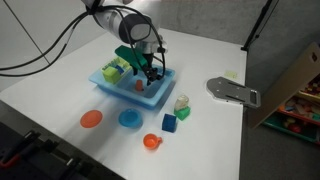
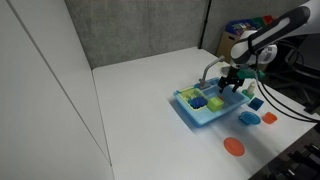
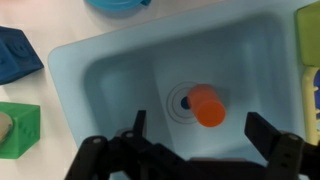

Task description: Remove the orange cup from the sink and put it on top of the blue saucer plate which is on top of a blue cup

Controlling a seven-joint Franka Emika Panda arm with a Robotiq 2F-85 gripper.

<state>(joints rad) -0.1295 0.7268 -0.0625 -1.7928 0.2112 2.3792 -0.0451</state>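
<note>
The orange cup (image 3: pixel 207 105) stands upright in the basin of the light-blue sink (image 3: pixel 110 70), next to the drain. In an exterior view it shows as a small orange spot (image 1: pixel 139 86). My gripper (image 3: pixel 203 128) is open just above the basin, with both fingers still higher than the cup and not touching it. The gripper also hangs over the sink in both exterior views (image 1: pixel 150 72) (image 2: pixel 232 85). The blue saucer plate (image 1: pixel 129 119) (image 2: pixel 248 118) sits on the table in front of the sink (image 1: pixel 150 97) (image 2: pixel 195 118); its edge shows in the wrist view (image 3: pixel 120 4).
A flat orange plate (image 1: pixel 91 119) (image 2: pixel 233 146) lies beside the saucer. Another orange cup-like piece (image 1: pixel 151 142), a blue cube (image 1: pixel 170 123) (image 3: pixel 15 55) and a green block (image 1: pixel 182 112) (image 3: pixel 18 130) stand near the sink. A grey metal piece (image 1: pixel 232 92) lies further off. Green, yellow and blue items (image 1: pixel 115 70) fill the sink's side compartment.
</note>
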